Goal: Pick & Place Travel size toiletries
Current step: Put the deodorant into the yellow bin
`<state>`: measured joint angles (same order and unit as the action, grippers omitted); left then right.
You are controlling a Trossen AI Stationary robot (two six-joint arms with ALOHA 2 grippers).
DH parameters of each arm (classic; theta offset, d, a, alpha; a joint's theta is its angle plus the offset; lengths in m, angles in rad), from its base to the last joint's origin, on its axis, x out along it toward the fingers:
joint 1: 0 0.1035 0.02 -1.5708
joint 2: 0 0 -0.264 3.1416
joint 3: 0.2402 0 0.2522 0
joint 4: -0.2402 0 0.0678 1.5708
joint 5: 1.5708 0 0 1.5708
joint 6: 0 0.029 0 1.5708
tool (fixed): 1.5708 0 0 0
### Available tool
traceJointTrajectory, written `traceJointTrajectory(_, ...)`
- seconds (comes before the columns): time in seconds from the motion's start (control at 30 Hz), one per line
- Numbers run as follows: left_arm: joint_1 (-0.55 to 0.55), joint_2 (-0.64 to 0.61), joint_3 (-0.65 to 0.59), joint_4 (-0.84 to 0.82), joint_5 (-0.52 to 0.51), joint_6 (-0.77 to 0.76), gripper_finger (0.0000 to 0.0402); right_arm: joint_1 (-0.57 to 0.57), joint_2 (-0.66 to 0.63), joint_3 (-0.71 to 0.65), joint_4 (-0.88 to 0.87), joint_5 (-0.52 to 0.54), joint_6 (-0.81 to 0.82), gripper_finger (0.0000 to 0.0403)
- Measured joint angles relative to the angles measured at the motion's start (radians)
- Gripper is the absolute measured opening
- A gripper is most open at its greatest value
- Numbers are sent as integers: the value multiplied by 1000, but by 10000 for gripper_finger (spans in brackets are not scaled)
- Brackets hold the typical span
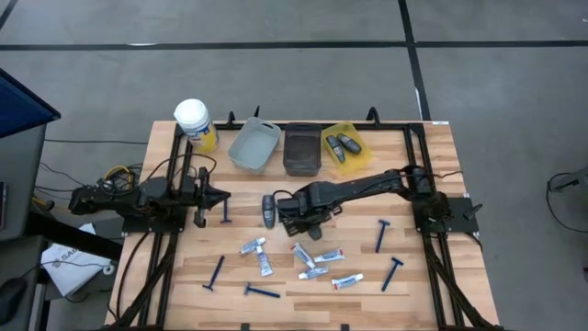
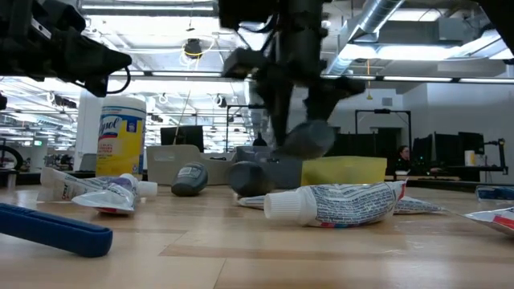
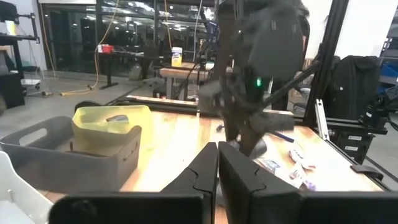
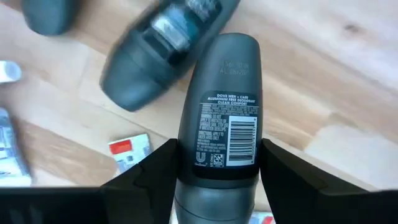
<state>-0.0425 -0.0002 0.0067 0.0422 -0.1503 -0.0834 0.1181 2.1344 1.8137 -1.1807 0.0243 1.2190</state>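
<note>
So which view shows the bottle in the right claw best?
Right wrist: the bottle fills the picture, label readable, between the right claw's fingers. High view shows only a dark spot under the arm; low and left wrist views show it blurred.

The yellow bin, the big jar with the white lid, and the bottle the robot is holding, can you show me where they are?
yellow bin (image 1: 360, 164): high view, on its front rim.
big jar (image 1: 192, 114): high view, on its white lid.
grey bottle (image 4: 227, 112): right wrist view, on its back label, between the right gripper's fingers.
</note>
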Motion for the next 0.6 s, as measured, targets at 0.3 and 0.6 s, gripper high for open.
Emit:
traceJointTrajectory(0.3,0,0,0,0,0,0,10,-128,-208,1,-100,133,-94,186)
traceJointTrajectory(0.6,0,0,0,6,-2,0,10,-377,-315,1,-202,196,-313,186)
